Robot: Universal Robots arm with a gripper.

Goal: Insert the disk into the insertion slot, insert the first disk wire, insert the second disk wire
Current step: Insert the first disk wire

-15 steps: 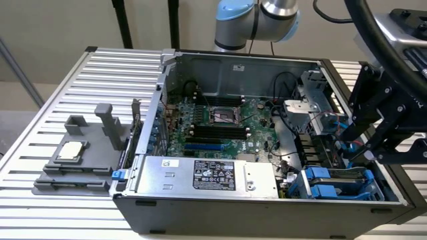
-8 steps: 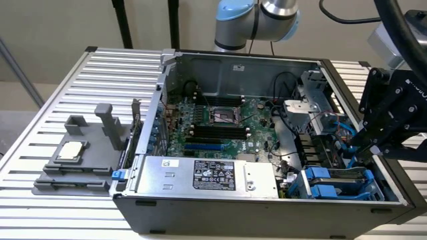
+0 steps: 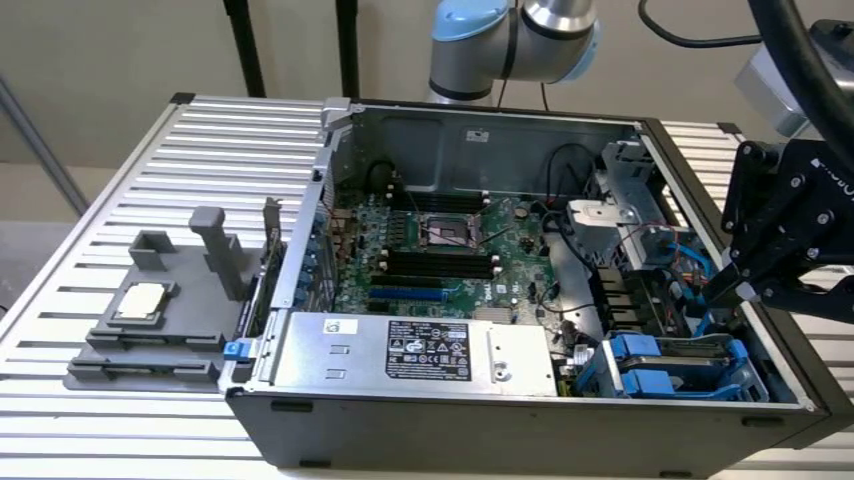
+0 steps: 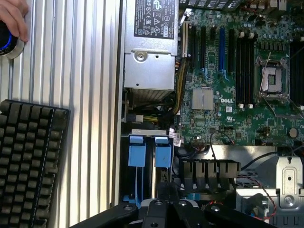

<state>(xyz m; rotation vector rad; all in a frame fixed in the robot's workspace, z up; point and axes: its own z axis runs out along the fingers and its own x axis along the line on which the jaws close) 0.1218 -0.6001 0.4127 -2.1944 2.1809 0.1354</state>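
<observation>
Disk: the disk [image 3: 683, 350], in its blue carrier, appears seated inside the insertion slot [image 3: 603, 368], at the exterior view's right end of the open computer case [image 3: 534, 420].
Tool: the tool [image 3: 727, 295] hangs just above that bay; it is closed.
Progress: the disk step looks done. The plug ends of the blue cable [image 3: 689, 262] are hidden, so both wire steps are unconfirmed.

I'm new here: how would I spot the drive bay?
Start at the open computer case on the slatted table. In its near corner on the exterior view's right, beside the silver power-supply box, sits the drive bay; large bright blue clips set it apart.
</observation>
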